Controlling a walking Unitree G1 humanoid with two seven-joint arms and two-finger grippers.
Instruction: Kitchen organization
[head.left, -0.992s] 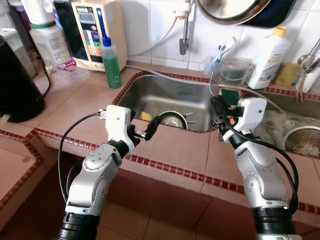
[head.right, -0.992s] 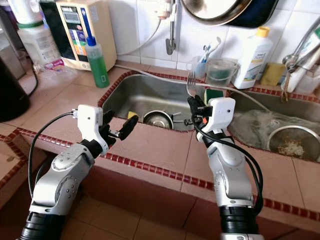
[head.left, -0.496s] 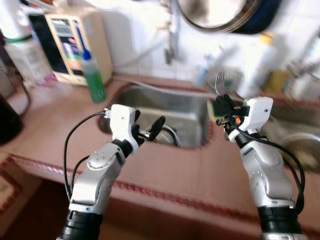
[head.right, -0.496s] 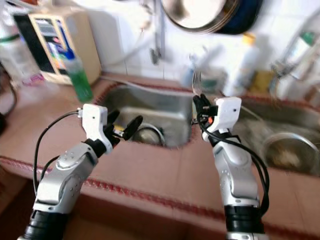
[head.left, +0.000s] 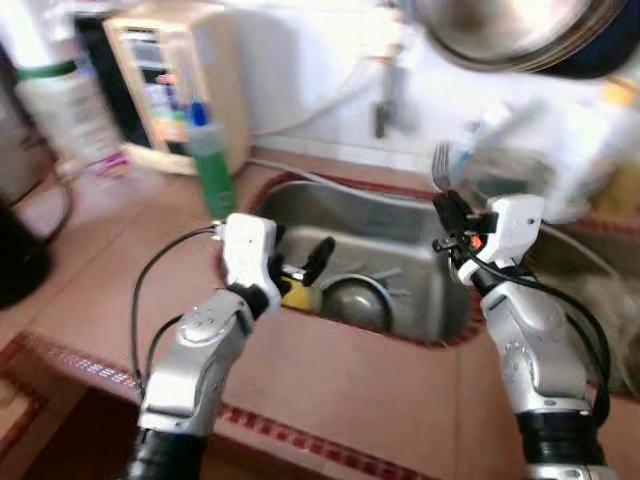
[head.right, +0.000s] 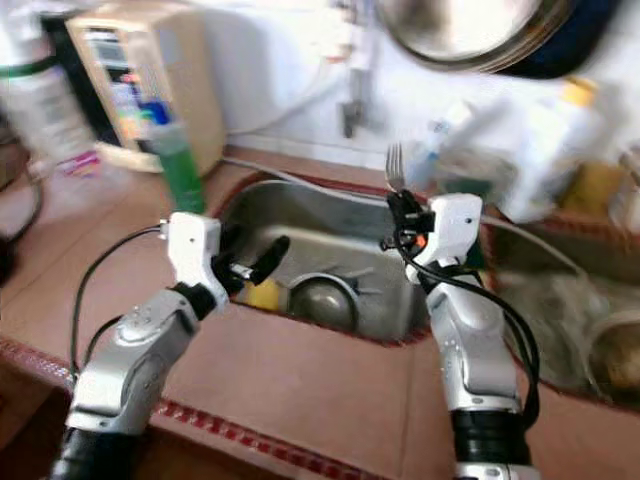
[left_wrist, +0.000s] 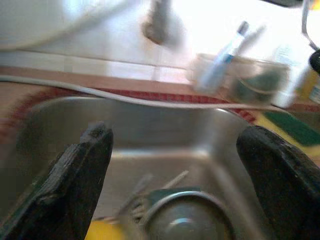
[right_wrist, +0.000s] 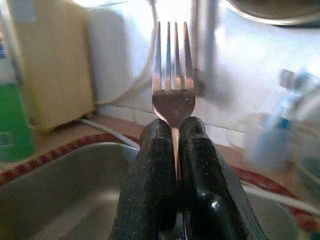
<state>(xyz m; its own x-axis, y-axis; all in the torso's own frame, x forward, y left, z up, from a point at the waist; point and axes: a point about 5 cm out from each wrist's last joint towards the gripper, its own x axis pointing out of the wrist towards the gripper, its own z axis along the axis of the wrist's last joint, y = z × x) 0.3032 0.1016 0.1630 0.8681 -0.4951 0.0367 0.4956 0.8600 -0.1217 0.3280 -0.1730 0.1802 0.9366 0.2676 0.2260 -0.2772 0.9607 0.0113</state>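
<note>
Above the sink's right edge, your right pincer is pressed together on the handle of a fork, which stands upright with its tines pointing up. Your left pincer hovers over the sink's near left rim, its two fingers spread wide and holding nothing.

Below them lies the steel sink, set into the brown tiled counter. Inside it you can see a round metal bowl, a yellow item beside the bowl, and what look like a few loose utensils, blurred. Behind the sink stand a clear cup with a toothbrush, a green bottle to the left, and a beige appliance against the white tiled wall.

Judged from this moment, the task is at an early or middle stage: you have one fork lifted clear of the sink but not yet put away, and the bowl and remaining items in the sink are left to sort.
</note>
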